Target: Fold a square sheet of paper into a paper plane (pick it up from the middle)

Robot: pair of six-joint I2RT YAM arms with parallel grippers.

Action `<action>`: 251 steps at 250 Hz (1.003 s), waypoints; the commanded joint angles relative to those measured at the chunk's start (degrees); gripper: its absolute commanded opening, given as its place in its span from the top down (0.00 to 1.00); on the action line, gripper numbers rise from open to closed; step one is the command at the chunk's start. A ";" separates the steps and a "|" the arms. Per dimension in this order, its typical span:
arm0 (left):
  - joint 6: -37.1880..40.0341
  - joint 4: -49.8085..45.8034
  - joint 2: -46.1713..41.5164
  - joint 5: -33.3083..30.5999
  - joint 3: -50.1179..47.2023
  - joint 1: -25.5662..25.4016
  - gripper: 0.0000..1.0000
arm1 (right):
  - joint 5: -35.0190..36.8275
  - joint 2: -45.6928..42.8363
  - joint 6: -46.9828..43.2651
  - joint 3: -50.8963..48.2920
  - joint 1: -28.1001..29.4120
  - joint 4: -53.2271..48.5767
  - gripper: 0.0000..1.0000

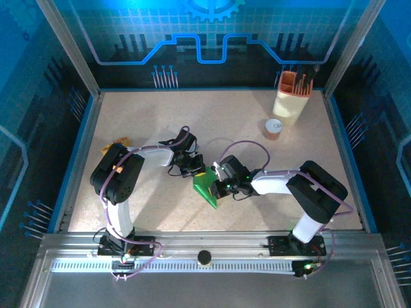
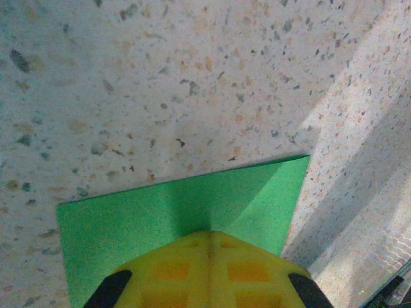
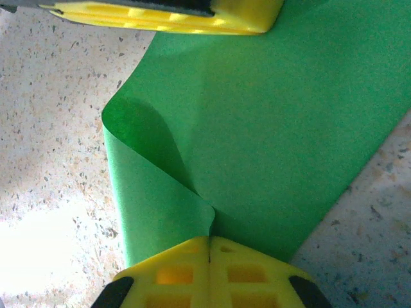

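Two grippers work the paper (image 1: 207,189) at the middle of the table (image 1: 160,115), on what looks like an early fold. The right gripper (image 3: 210,239) is clamped on a curled-up edge, and the left gripper (image 2: 209,232), fingers together, rests its tips on the paper, seemingly pinning it. Next, the raised flap needs carrying across and pressing into a crease.

Bright-green sheet (image 3: 276,128), edge curled over
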 commanded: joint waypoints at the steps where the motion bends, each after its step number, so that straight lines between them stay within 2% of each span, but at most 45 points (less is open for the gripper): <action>1: -0.19 -2.28 -0.94 -1.74 -0.36 -0.64 1.00 | 0.30 1.55 -0.49 0.45 -0.58 -2.38 0.99; 43: 0.29 -3.60 -2.97 -2.87 2.40 -0.64 0.94 | 1.05 1.81 0.13 -0.31 -0.50 -2.03 0.99; 76: 1.14 -6.38 -6.10 -5.97 6.31 -0.48 0.75 | 1.28 2.28 1.04 -0.58 -0.59 -0.77 0.99; 107: -0.45 -6.51 -10.43 -7.90 6.54 -0.19 0.72 | 1.63 3.13 2.12 0.08 -0.81 0.32 0.99; 123: -1.59 -6.33 -13.04 -7.91 5.08 -0.03 0.75 | 1.76 3.67 2.84 0.40 -1.16 0.93 0.99; 146: -3.93 -5.47 -17.13 -6.44 1.55 -0.03 0.85 | 1.98 3.94 3.50 0.96 -1.55 1.47 0.99; 180: -12.26 5.50 -24.42 -0.70 -10.28 -0.18 1.00 | 2.24 4.44 4.04 1.26 -2.17 1.69 0.99; 227: -23.82 22.13 -28.95 4.42 -24.06 -1.27 1.00 | 2.78 4.39 4.43 1.00 -2.26 1.41 0.99; 251: -26.21 25.49 -27.54 4.85 -26.39 -2.39 1.00 | 2.76 4.56 4.35 1.08 -2.26 1.39 0.99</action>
